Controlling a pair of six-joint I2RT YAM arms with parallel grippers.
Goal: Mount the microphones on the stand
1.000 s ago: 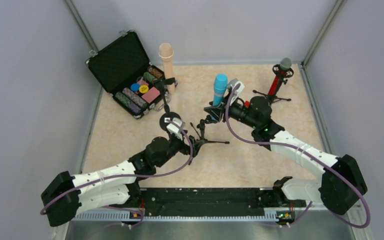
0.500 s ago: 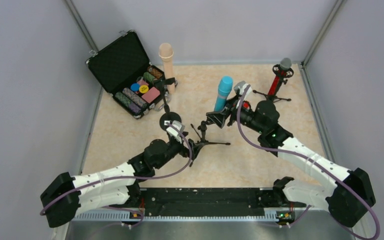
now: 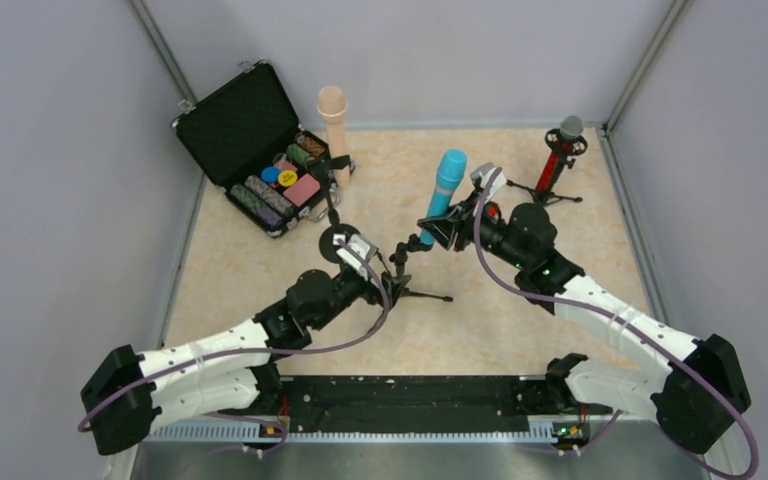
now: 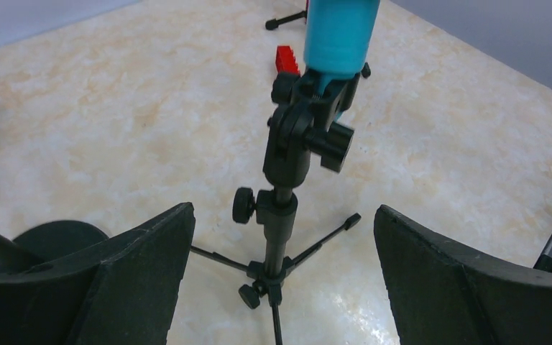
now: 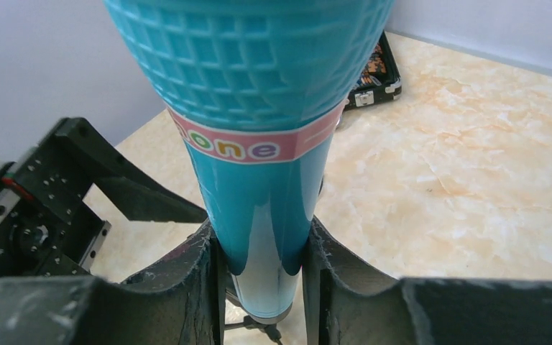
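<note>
Top external shows the cyan mic (image 3: 446,185) near the middle of the table (image 3: 520,330), head up, its lower end at the clip of a tripod stand (image 3: 407,268). The right gripper (image 3: 444,226) holds it low on the handle. In the right wrist view, both fingers (image 5: 208,269) press flat against the sides of the handle, well below the pink band, so the mic is pinched between them. The left wrist view shows the mic's foot seated in the stand's black clip (image 4: 315,108), with a small red block (image 4: 287,59) on the table behind. The left gripper (image 4: 282,215) is spread wide, one finger on each side of the stand's post, touching neither. The beige mic (image 3: 333,122) stands in its own stand at back left, beside an open case (image 3: 245,130). The red mic (image 3: 562,150) stands in another at back right.
</note>
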